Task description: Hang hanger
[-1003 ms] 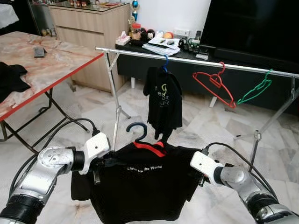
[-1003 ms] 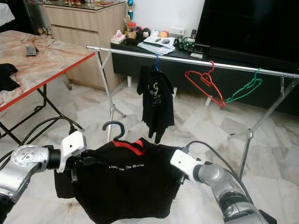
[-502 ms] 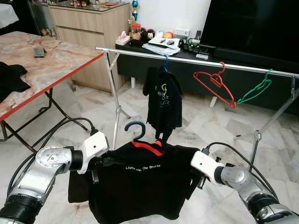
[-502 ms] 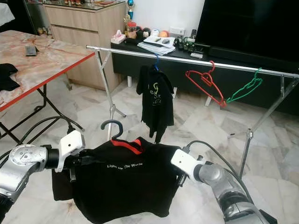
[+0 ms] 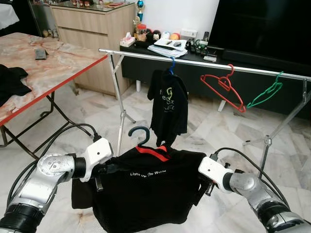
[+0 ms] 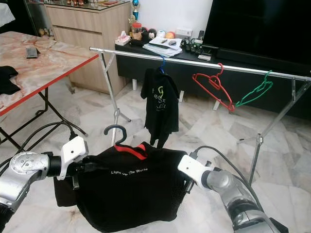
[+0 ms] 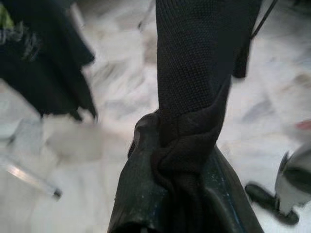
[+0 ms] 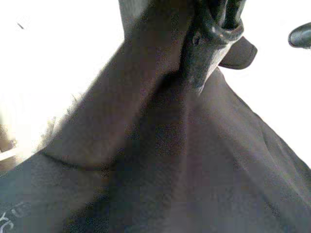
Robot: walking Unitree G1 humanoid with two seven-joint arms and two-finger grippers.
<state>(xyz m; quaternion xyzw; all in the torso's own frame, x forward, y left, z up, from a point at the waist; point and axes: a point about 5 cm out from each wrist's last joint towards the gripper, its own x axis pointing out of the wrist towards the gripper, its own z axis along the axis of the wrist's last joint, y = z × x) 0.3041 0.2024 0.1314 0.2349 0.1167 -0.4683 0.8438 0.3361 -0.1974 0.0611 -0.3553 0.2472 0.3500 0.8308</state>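
Two grippers are carrying one load between them, and ahead of me the long metal rail (image 5: 204, 62) of the drying rack is spanning the room with a small dark shirt (image 5: 168, 107), a red hanger (image 5: 224, 90) and a green hanger (image 5: 266, 92) already hanging on it. Low in front of me, well short of that rail, I am holding the black T-shirt (image 5: 146, 189) stretched out on its hanger, the dark hook (image 5: 139, 135) standing up above the red collar. My left gripper (image 5: 108, 170) is pinching one shoulder, its fingers (image 7: 146, 194) clamped on bunched cloth in the wrist view; my right gripper (image 5: 208, 183) is gripping the other shoulder. I judge the load light but floppy: the fabric is sagging and could slide, so both shoulders, over the stiff hanger arms, look the safest places to hold while the hook goes over the rail.
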